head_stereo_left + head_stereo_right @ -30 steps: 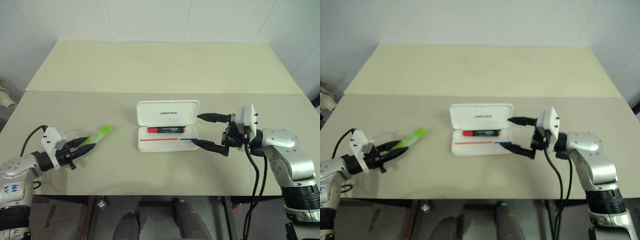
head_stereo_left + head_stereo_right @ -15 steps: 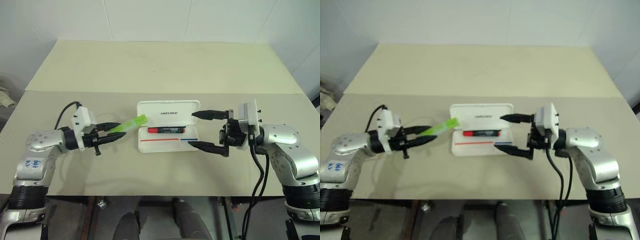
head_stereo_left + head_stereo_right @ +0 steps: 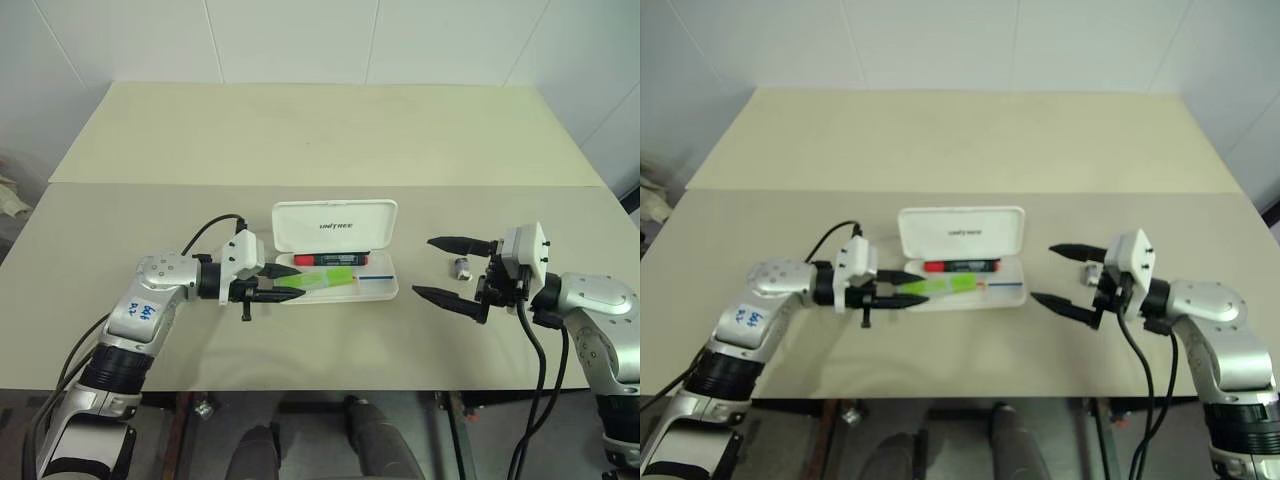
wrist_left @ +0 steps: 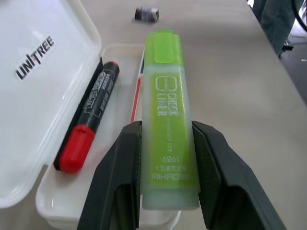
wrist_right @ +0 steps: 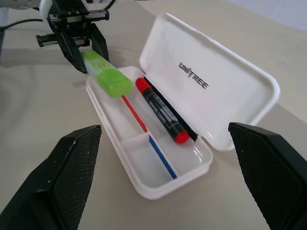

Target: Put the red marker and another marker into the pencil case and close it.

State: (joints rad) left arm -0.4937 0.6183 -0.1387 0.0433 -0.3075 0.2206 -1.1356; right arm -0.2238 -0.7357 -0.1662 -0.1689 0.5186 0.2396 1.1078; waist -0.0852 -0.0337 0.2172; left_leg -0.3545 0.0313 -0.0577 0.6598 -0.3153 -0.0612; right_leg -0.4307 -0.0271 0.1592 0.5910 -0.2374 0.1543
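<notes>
Holding green highlighter [image 4: 169,120] over open case [image 3: 385,290]: L jaws | R jaws wide, empty | beige table [image 3: 320,130], white walls

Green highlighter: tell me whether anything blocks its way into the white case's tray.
Nothing visible does. The flat light green highlighter, clamped in the left end effector, is over the open white plastic pencil case; the black, red-capped marker lies along the hinge side, beside it.

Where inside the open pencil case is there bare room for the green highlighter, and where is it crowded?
The front trough of the pencil case, along the red and blue stripe, lies bare below the green highlighter held in the left pincer. The back trough, by the lid hinge, is taken by the red marker.
</notes>
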